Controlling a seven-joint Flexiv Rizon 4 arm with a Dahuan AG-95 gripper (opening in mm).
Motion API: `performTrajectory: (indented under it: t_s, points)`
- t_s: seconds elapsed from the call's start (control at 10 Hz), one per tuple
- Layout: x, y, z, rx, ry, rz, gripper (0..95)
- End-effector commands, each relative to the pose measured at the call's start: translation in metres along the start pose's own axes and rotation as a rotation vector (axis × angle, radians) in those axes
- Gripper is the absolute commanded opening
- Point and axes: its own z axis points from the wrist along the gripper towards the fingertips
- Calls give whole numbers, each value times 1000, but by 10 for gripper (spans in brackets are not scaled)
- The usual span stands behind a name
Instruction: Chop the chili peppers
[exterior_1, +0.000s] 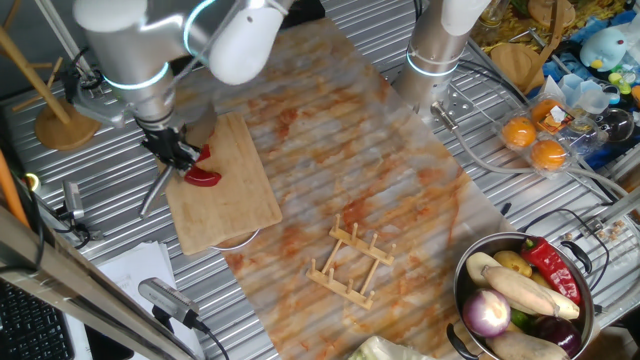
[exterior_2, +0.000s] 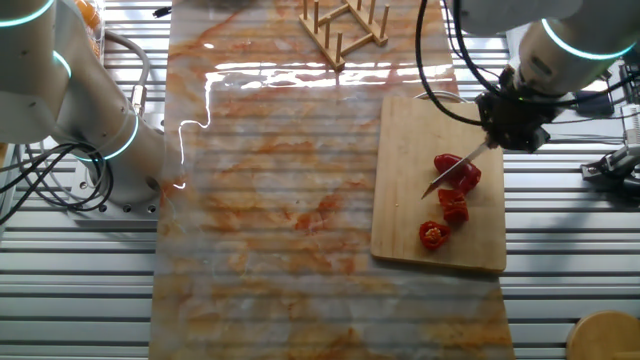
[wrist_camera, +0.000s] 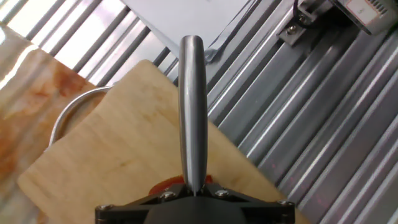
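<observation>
The chili peppers lie cut into several glossy red chunks (exterior_2: 455, 205) on the wooden cutting board (exterior_2: 410, 150); in the one fixed view they show as red pieces (exterior_1: 204, 178) just right of the hand. My gripper (exterior_1: 172, 150) hangs over the board's edge, shut on a knife. The blade (exterior_2: 455, 172) slants down onto the top chunks. The knife's steel handle (wrist_camera: 191, 106) juts away from my gripper (wrist_camera: 191, 188) over the board's corner. A sliver of red pepper (wrist_camera: 163, 185) shows beneath the jaws.
A wooden rack (exterior_1: 350, 262) stands on the stained mat. A metal bowl (exterior_1: 470, 330) of mixed vegetables is at the front right, oranges (exterior_1: 535, 140) beyond it. A second arm's base (exterior_1: 438, 55) and a wooden stand (exterior_1: 60, 120) are at the back.
</observation>
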Motion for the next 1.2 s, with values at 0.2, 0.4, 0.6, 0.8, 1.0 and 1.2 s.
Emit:
performTrajectory:
  t_s: [0.2,0.4,0.6,0.8,1.0,1.2]
  points:
    - [-1,5,9,14,-1,-3,0]
    - [0,3,16,19,-6,-10,0]
    - [6,3,20,26,-21,-14,0]
    - [16,5,26,25,-51,-11,0]
    - [20,6,29,11,-70,-22,0]
    - [19,6,30,17,-65,-21,0]
